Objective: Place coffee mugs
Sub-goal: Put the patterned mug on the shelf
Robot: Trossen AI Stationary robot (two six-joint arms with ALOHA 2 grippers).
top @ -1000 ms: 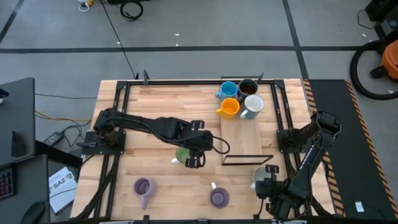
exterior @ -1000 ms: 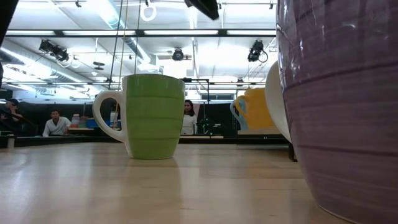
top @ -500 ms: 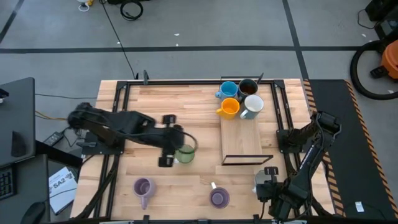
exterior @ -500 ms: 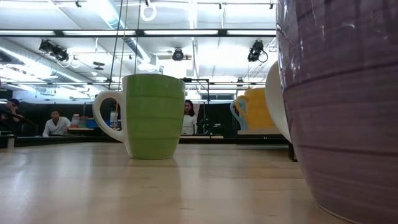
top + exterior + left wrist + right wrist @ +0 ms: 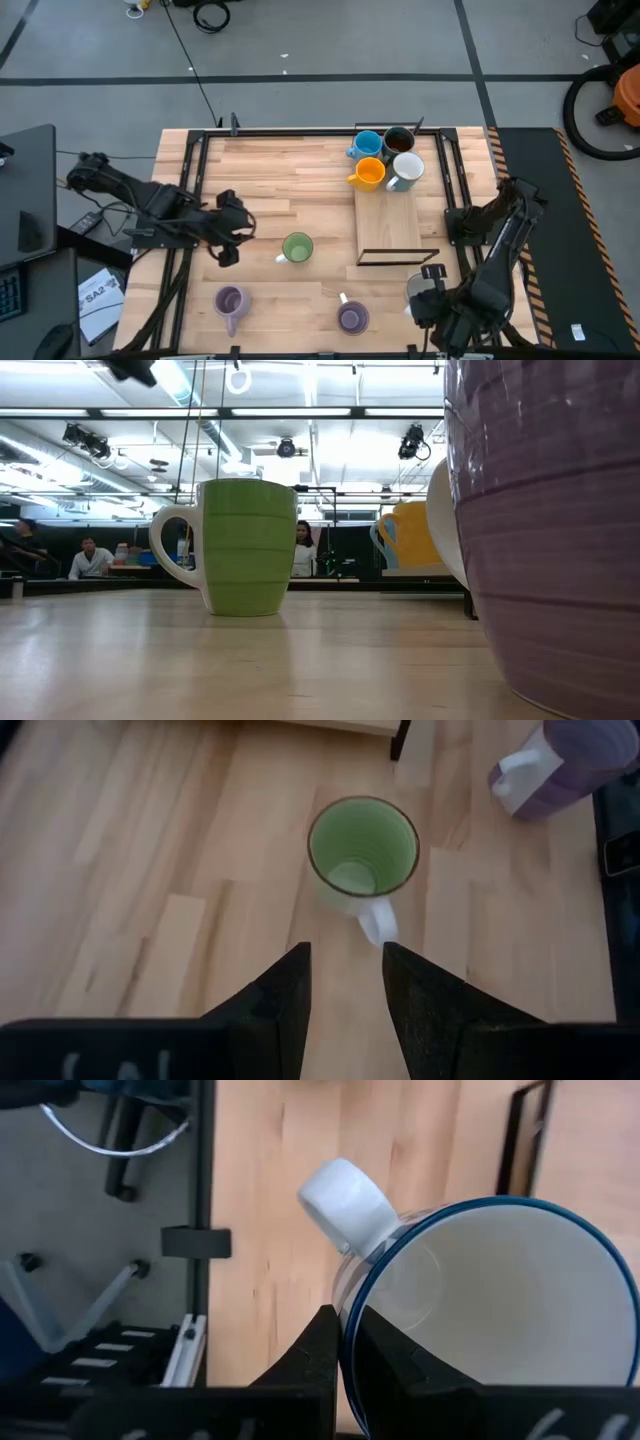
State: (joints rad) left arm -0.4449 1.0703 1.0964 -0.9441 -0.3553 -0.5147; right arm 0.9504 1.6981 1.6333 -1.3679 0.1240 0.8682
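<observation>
1. Our left gripper (image 5: 227, 243) hangs over the wooden surface (image 5: 260, 180) to the left of the green mug (image 5: 297, 247), well apart from it; its jaws stand parted and hold nothing, as the left wrist view shows with a gap between the two dark fingers (image 5: 275, 1010).
2. Our right gripper (image 5: 345, 1355) sits at the near right corner of the surface, right of the green mug and nearer the front edge. Its jaws are closed on the rim of a blue-rimmed white mug (image 5: 490, 1315), one finger inside the wall and one outside.
3. That held mug has its mouth facing the wrist camera and its white handle (image 5: 345, 1205) sticking out sideways from the rim.
4. The green mug stands upright, mouth up, its long axis vertical. From above its pale handle points left, toward our left gripper; in the low view (image 5: 245, 547) the handle also shows on the left.
5. Two purple mugs stand upright nearer the front edge than the green mug: one (image 5: 231, 301) to its left, one (image 5: 351, 318) to its right.
6. Behind and right of the green mug, four mugs cluster upright on a pale board (image 5: 388, 225): blue (image 5: 367, 144), dark brown (image 5: 399, 141), orange-yellow (image 5: 370, 173) and white (image 5: 406, 171), packed close together.
</observation>
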